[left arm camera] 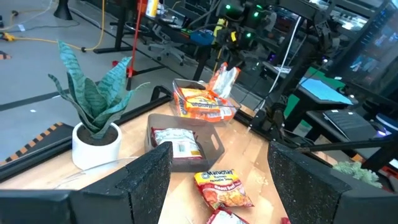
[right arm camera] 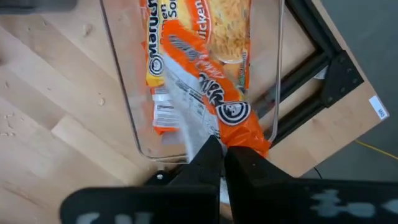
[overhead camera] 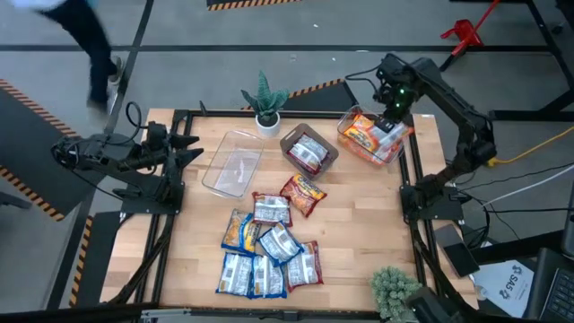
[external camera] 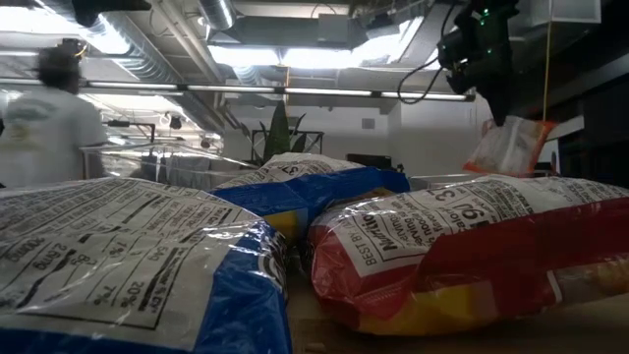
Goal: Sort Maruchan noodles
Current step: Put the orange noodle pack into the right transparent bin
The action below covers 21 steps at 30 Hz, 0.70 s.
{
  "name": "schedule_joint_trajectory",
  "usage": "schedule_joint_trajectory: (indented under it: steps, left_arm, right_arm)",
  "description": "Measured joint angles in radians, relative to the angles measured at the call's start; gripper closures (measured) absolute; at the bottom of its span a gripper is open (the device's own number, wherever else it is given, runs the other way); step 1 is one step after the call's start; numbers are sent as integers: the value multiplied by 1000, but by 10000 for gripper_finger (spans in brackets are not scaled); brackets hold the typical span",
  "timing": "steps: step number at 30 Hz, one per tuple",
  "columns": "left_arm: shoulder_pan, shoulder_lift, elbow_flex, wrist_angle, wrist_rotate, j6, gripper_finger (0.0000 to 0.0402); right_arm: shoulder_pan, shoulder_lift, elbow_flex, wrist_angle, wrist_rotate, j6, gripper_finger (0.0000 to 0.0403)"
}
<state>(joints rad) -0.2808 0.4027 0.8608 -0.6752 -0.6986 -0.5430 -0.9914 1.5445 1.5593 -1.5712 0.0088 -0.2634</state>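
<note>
Low view: nearest packets (external camera: 128, 265) cut off by bottom/left edges, blocking most of table. Person (external camera: 44, 118) at rear blurred; in high view only legs (overhead camera: 90, 45) show, rest cut by top edge. Left wrist view: left hand's fingers (left arm camera: 146, 177) cut at bottom

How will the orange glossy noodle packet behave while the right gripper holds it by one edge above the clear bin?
The orange glossy noodle packet probably hangs limp at its wrapper edge, since it droops from the shut right gripper. It seems light: a thin pinch carries it. The shiny film may slip, so it could drop into the clear plastic bin below.
</note>
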Motion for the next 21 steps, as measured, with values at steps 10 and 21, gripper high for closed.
schedule_joint_trajectory:
  steps: [10,21]
  left_arm:
    - [0,0,0,-12,0,-5,143]
    - [0,0,0,-28,0,-7,143]
  right_arm:
    - [3,64,-1,0,-133,-57,403]
    - [2,63,-109,1,-89,-72,403]
